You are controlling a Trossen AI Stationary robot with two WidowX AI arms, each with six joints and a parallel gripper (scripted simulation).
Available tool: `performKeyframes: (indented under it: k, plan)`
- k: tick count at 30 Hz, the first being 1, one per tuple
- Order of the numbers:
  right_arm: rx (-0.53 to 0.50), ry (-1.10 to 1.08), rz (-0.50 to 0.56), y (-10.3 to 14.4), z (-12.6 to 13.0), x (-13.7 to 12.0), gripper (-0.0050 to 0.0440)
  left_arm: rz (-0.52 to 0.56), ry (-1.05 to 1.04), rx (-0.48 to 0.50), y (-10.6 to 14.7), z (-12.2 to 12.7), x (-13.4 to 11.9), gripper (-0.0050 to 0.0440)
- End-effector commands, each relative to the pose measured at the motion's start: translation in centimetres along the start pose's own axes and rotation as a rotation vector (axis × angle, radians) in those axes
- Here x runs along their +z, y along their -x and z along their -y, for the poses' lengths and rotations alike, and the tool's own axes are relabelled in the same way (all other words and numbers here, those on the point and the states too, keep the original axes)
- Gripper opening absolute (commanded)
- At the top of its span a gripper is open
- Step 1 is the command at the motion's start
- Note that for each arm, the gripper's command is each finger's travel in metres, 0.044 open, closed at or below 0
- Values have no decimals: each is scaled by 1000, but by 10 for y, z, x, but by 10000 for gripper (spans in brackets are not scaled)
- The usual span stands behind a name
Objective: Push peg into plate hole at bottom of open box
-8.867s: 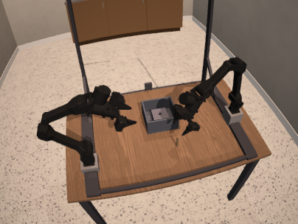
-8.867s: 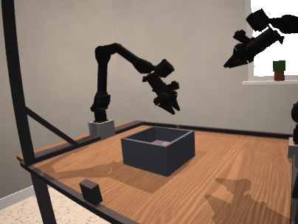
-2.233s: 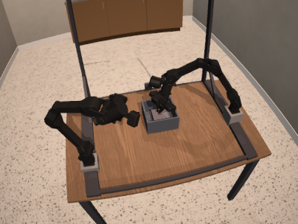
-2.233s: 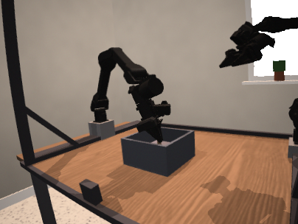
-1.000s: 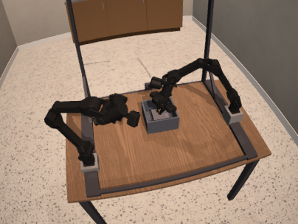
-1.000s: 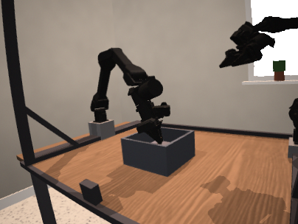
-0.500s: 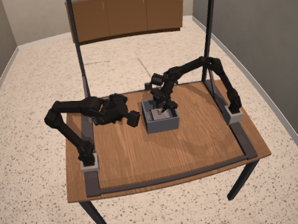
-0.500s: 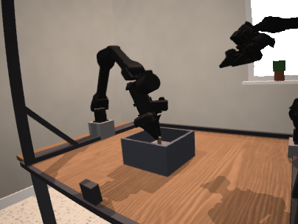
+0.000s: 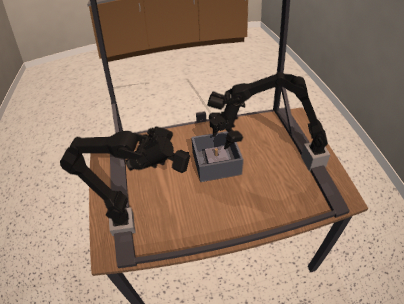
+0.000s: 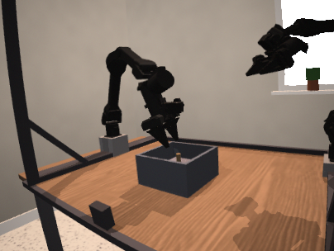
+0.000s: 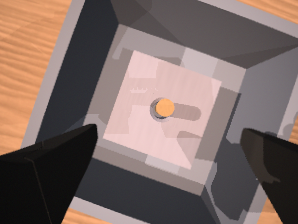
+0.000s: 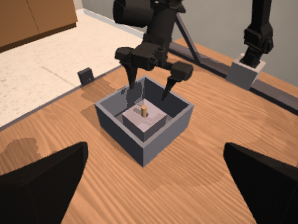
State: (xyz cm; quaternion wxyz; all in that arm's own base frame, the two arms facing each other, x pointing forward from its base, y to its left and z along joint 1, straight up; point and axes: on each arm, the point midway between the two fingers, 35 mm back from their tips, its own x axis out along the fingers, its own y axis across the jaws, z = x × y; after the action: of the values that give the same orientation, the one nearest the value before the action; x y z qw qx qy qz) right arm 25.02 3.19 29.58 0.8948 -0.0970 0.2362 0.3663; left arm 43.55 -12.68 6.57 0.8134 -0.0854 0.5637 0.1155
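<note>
The grey open box (image 9: 217, 163) stands on the wooden table. A pale plate (image 11: 165, 117) lies at its bottom. The orange peg (image 11: 164, 107) (image 12: 143, 110) stands upright in the plate's hole, with a short top part sticking out; it also shows in the exterior view (image 10: 178, 157). My left gripper (image 11: 169, 133) is open and empty just above the box, its fingers spread on either side of the peg and not touching it (image 12: 148, 91). My right gripper (image 9: 181, 161) is open and empty, held in the air beside the box and facing it.
A small black block (image 9: 201, 116) (image 12: 85, 76) stands at the table's edge behind the box. A dark frame rail runs around the table, with tall posts at the back. The arm bases stand on grey mounts at opposite table sides.
</note>
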Motion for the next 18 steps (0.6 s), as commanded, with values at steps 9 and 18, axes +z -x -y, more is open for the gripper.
performKeyframes:
  k: [9, 18]
  plan:
    - [-6, 11, 6, 2, 0, 4, 440, 20, -451, -172, 28, -7, 9, 440]
    - [-6, 11, 6, 2, 0, 4, 440, 15, -510, -190, 26, -6, 10, 440]
